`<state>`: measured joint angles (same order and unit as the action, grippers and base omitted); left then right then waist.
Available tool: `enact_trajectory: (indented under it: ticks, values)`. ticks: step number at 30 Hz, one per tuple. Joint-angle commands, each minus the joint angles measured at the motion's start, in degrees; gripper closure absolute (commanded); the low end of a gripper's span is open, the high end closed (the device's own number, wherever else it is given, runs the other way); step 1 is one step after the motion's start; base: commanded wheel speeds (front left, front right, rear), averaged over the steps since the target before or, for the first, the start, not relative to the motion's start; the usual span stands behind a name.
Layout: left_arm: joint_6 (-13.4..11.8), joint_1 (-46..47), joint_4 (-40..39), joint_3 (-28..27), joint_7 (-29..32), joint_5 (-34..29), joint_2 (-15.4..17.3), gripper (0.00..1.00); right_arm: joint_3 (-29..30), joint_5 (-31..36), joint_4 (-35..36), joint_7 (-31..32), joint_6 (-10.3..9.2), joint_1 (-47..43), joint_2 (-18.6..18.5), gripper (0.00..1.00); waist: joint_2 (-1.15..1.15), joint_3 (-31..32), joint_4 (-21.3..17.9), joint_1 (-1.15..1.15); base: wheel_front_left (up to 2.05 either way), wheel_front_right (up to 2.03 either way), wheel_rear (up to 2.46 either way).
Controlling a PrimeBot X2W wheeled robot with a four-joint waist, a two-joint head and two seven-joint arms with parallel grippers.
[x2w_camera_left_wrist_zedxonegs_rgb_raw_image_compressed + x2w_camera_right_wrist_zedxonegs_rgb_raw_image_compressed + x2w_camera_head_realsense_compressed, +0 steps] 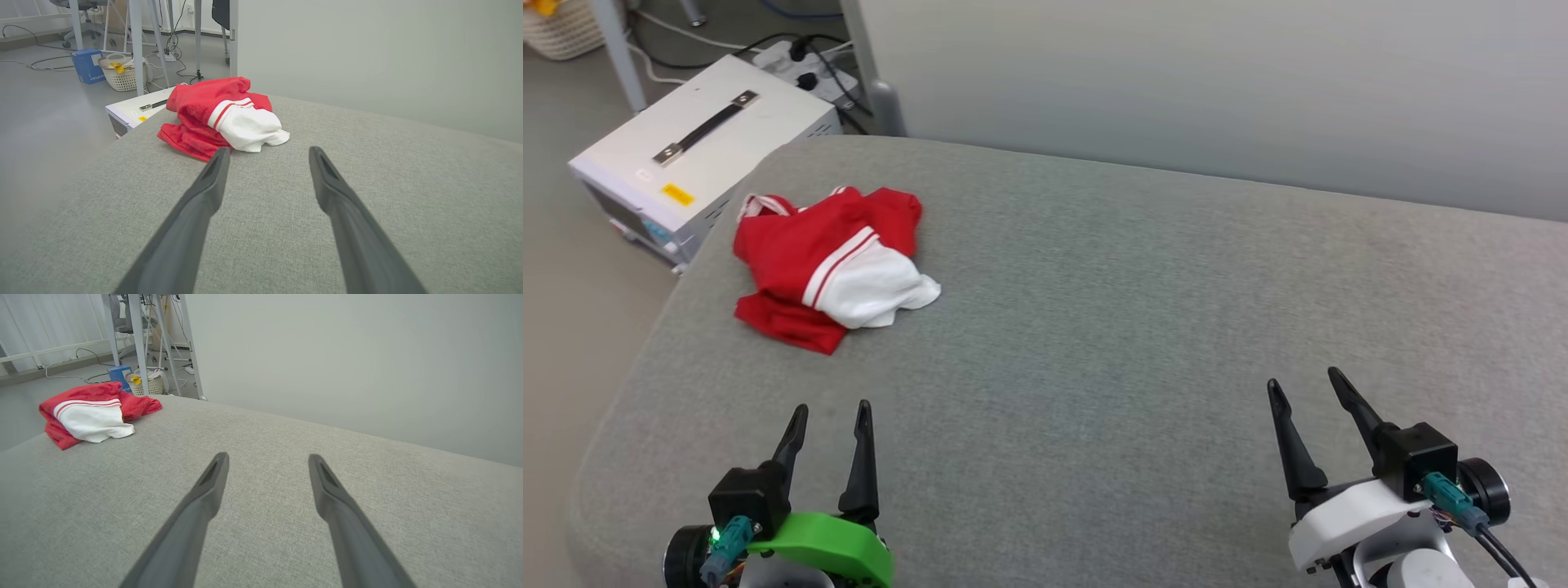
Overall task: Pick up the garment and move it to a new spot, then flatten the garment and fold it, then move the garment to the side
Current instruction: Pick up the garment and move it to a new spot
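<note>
The garment (829, 261) is a red jersey with a white sleeve and red-and-white trim, lying crumpled near the far left corner of the grey padded surface (1143, 327). In the left wrist view the garment (222, 116) bunches up just beyond the fingertips, a little to the left. The right wrist view has the garment (92, 414) far off to the left. My left gripper (833, 412) hovers open and empty at the lower left, short of the cloth. Over at the lower right, my right gripper (1311, 384) is open and empty too.
A white metal box (698, 151) with a black handle stands on the floor beside the surface's far left corner, cables behind it. A pale wall (1217, 82) runs along the far edge. A wicker basket (122, 77) and table legs stand farther off.
</note>
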<state>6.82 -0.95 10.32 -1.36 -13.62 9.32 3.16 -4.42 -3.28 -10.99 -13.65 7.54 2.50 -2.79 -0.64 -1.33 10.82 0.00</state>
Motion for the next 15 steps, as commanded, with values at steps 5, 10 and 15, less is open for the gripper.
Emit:
enact_trajectory:
  ticks: [5, 10, 15]
  values:
    - [0.54, 0.81, 0.26, 0.21, -1.1, 0.95, -0.28, 0.0, -0.78, -0.88, -0.89, -1.07, -0.05, 1.0, -0.09, 0.0, 0.63, 0.37, 5.73, 0.0, 0.0, 0.0, 0.0]
    - [0.67, 0.71, 0.28, 0.4, -1.38, 0.95, -0.28, 0.0, -1.13, -1.24, -1.26, -1.35, -0.05, 1.19, -0.09, 0.0, 0.64, 0.36, 8.38, 0.0, 0.0, 0.0, 0.0]
    - [0.67, 0.74, 0.11, 0.43, -1.38, 0.81, -0.28, 0.0, -1.12, -1.49, -1.24, -1.35, -0.05, 1.4, -0.09, 0.0, 0.64, 0.13, 10.04, 0.0, 0.0, 0.0, 0.0]
